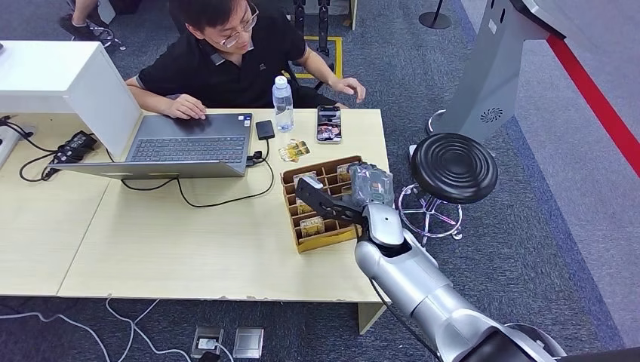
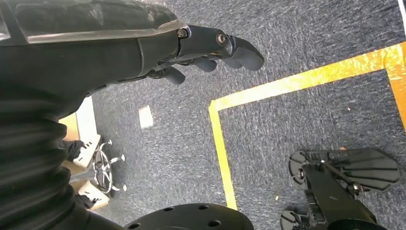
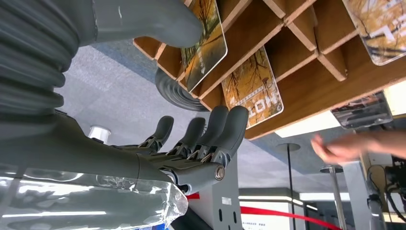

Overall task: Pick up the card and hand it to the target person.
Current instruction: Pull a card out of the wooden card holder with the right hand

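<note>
right hand: right hand (image 1: 349, 197) reaches over the wooden divider box (image 1: 290, 179) at the near right corner of the bench (image 1: 189, 234). In the right wrist view its fingers (image 3: 225, 132) are spread, tips touching the box's outer edge, and the thumb (image 3: 158, 21) rests against a card standing in a slot. Nothing is lifted or pinched; I read the hand as released.

left hand: left hand (image 2: 210, 48) hangs over the carpet, fingers loosely curled in, nothing in them.

card: several cards stand on edge in the box slots. The target card (image 3: 206, 43) is the one just under the thumb, with an autumn-tree print and rounded corners. A second card (image 3: 253, 88) sits in the next slot, close to the fingertips.

handling (judgement): looks thin, light, stiff, glossy plastic, so slippery under hard pads. Not fragile, but it could flex or skate out of a shallow pinch.

where to grip (judgement): the exposed upper edge standing proud of the divider, thumb on one face and a finger on the other, then draw it straight out along the slot.

risk (judgement): the divider walls crowd the fingers; a tilted pull may jam the card or drag the box.

person: seated on the far side of the hand, past the box, one hand (image 1: 349, 89) raised near a phone (image 1: 328, 123).
</note>
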You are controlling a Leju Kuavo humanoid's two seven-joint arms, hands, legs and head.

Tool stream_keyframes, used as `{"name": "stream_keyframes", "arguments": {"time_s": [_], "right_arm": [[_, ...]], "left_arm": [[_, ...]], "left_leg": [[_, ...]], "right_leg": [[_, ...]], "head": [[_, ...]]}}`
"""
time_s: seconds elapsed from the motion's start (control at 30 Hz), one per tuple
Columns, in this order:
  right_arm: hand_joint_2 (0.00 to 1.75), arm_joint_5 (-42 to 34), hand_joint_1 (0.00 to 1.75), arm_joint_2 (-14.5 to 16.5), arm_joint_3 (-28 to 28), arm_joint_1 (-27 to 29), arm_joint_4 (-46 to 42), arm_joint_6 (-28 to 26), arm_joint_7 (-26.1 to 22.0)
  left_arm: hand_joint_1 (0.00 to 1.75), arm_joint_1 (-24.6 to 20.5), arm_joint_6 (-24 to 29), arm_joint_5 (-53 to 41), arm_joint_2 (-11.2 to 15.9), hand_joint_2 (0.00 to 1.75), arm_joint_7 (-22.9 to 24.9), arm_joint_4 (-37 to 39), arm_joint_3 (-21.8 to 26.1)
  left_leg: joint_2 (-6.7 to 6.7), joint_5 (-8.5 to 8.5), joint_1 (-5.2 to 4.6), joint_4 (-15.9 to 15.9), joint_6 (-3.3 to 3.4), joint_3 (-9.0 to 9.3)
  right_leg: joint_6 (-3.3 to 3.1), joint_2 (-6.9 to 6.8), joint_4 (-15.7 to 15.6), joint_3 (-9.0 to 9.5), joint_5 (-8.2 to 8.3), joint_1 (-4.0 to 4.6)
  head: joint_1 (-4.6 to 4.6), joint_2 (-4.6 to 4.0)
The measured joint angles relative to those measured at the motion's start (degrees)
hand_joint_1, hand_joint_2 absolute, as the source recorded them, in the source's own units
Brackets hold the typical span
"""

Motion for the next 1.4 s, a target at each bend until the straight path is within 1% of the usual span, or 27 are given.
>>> {"name": "stream_keyframes", "arguments": {"time_s": [0.1,0.23,0.37,0.53,0.6,0.73,0.77,0.8,0.83,0.93,1.0,1.13,1.23,1.33,1.4], "right_arm": [[1.75,-0.58,1.04,0.24,0.09,-0.06,0.62,-0.22,-0.38],[1.75,-1.16,1.33,0.36,0.19,-0.14,1.34,-0.36,-0.89],[1.75,-1.81,1.38,0.48,0.24,-0.27,1.9,-0.53,-1.33],[1.75,-2.0,1.41,0.82,0.32,-0.44,2.27,-0.64,-1.59],[1.75,-2.13,1.48,0.83,0.36,-0.47,2.38,-0.66,-1.59],[1.75,-2.45,1.72,0.83,0.4,-0.55,2.6,-0.67,-1.59],[1.75,-2.49,1.74,0.83,0.4,-0.57,2.63,-0.67,-1.59],[1.75,-2.53,1.73,0.83,0.4,-0.6,2.66,-0.66,-1.59],[1.75,-2.64,1.68,0.83,0.41,-0.64,2.73,-0.66,-1.6],[1.75,-2.98,1.46,0.83,0.42,-0.77,2.96,-0.68,-1.63],[1.75,-3.03,1.39,0.83,0.43,-0.79,3.0,-0.7,-1.65],[1.75,-3.04,1.18,0.83,0.44,-0.8,3.03,-0.7,-1.66],[1.75,-3.07,1.1,0.83,0.44,-0.82,3.06,-0.7,-1.65],[1.75,-3.27,1.07,0.83,0.45,-0.84,3.09,-0.64,-1.63],[1.75,-3.5,1.0,0.81,0.46,-0.83,3.19,-0.61,-1.63]], "left_arm": [[0.0,0.16,0.21,0.26,0.0,1.75,0.05,0.0,0.0],[0.0,0.39,0.31,0.52,0.0,1.75,0.05,0.0,0.0],[0.0,0.5,0.31,0.81,0.0,1.75,0.0,0.0,0.01],[0.0,0.54,0.29,0.92,0.0,1.75,-0.17,0.0,0.02],[0.0,0.56,0.29,0.92,0.0,1.75,-0.2,0.0,0.02],[0.0,0.58,0.29,0.92,0.0,1.75,-0.21,0.0,0.02],[0.0,0.59,0.29,0.93,0.0,1.75,-0.21,0.0,0.02],[0.0,0.59,0.29,0.93,-0.01,1.75,-0.21,0.0,0.02],[0.0,0.6,0.29,0.92,-0.01,1.75,-0.21,0.0,0.02],[0.0,0.6,0.29,0.93,-0.01,1.75,-0.21,0.0,0.02],[0.0,0.61,0.29,0.94,-0.02,1.75,-0.21,0.0,0.02],[0.0,0.62,0.29,0.94,-0.02,1.75,-0.21,0.0,0.02],[0.0,0.62,0.29,0.94,-0.02,1.75,-0.22,0.0,0.02],[0.0,0.62,0.29,0.94,-0.02,1.75,-0.25,0.0,0.02],[0.0,0.62,0.28,0.94,-0.02,1.75,-0.27,0.0,0.02]], "left_leg": [[0.01,0.0,0.0,0.0,0.0,0.0],[0.0,0.0,0.0,0.0,0.0,0.0],[0.0,0.0,0.0,0.0,0.0,0.01],[0.0,0.0,0.0,0.0,0.0,0.02],[0.01,0.0,0.0,0.0,0.0,0.03],[0.01,0.0,0.0,0.0,0.0,0.05],[0.01,0.0,0.0,0.0,0.0,0.06],[0.01,0.0,0.0,0.0,0.0,0.07],[0.01,0.0,0.0,0.0,0.0,0.08],[0.02,0.0,0.0,0.0,0.0,0.1],[0.02,0.0,0.0,0.0,0.0,0.12],[0.02,0.0,0.0,0.0,0.0,0.13],[0.02,0.0,0.0,0.0,0.0,0.14],[0.02,0.0,0.0,0.0,0.0,0.14],[0.02,0.0,0.0,0.0,0.0,0.12]], "right_leg": [[0.0,0.01,0.0,0.0,0.0,0.0],[0.0,0.0,0.0,0.01,0.0,0.0],[0.0,0.0,0.0,0.01,0.0,0.0],[0.0,0.0,0.0,0.01,0.0,0.0],[0.0,0.01,0.0,0.01,0.0,0.0],[0.0,0.01,0.0,0.02,0.0,0.0],[0.0,0.01,0.0,0.02,0.0,0.0],[0.0,0.01,0.0,0.02,0.0,0.0],[0.0,0.01,0.0,0.02,0.0,0.0],[0.0,0.01,0.0,0.04,0.0,0.0],[0.0,0.01,0.0,0.05,0.0,0.0],[0.0,0.01,0.0,0.05,0.0,0.0],[0.0,0.01,0.0,0.06,0.0,0.0],[0.0,0.01,0.0,0.06,0.0,0.0],[0.0,0.01,0.0,0.06,0.0,0.0]], "head": [[0.03,0.0],[0.08,0.0],[0.08,0.0],[0.01,0.0],[-0.01,0.0],[0.02,0.0],[0.03,0.0],[0.04,0.0],[0.05,0.0],[0.08,0.0],[0.08,0.0],[0.05,0.0],[0.03,0.0],[0.02,0.0],[0.04,0.0]]}}
